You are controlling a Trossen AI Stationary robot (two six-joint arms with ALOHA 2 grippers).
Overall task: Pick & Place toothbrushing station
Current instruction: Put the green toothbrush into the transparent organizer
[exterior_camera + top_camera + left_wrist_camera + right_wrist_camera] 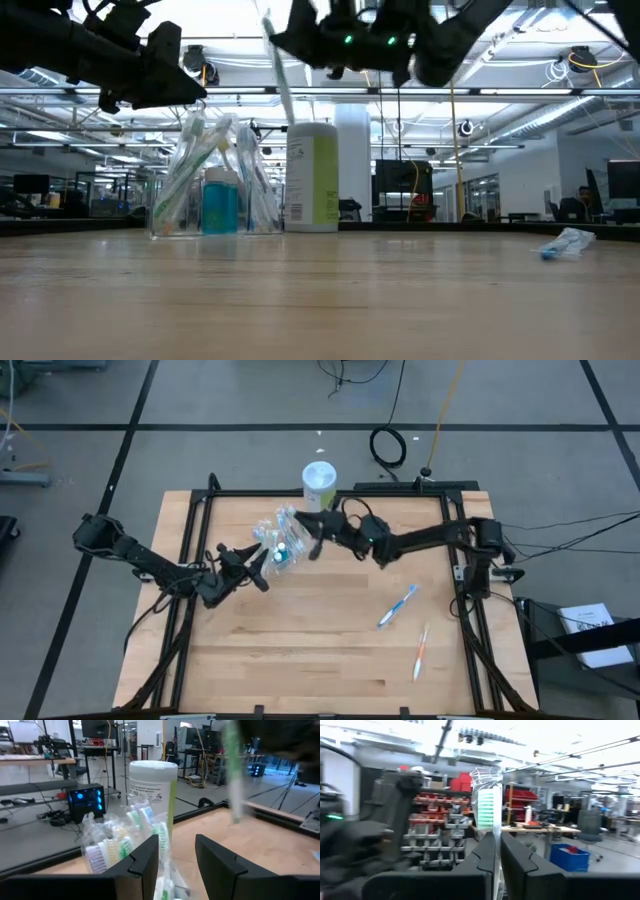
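The table (300,650) is a pale wood butcher-block top framed by black rails, standing on a grey floor crossed by dark tape lines; cables (388,445) coil on the floor at about 12 o'clock beyond the far edge. In the low view the room behind is a wide workshop with strip lights, glass partitions and desks.

Near the far edge, at about 11 o'clock from the table's middle, stands the clear container (278,540) holding brushes and a blue bottle (220,203). A white-and-green canister (319,484) stands just beside it at 1 o'clock.

The right gripper (303,523) hangs above the container, its fingers closed narrowly on a wrapped green brush (486,810), held roughly upright. The left gripper (262,565) sits at the container's 7 o'clock, fingers (145,860) parted and holding nothing.

Two loose brushes lie well apart from the container: a blue brush (397,606) at 4 o'clock from the middle, and an orange brush (420,652) near it toward 5 o'clock.
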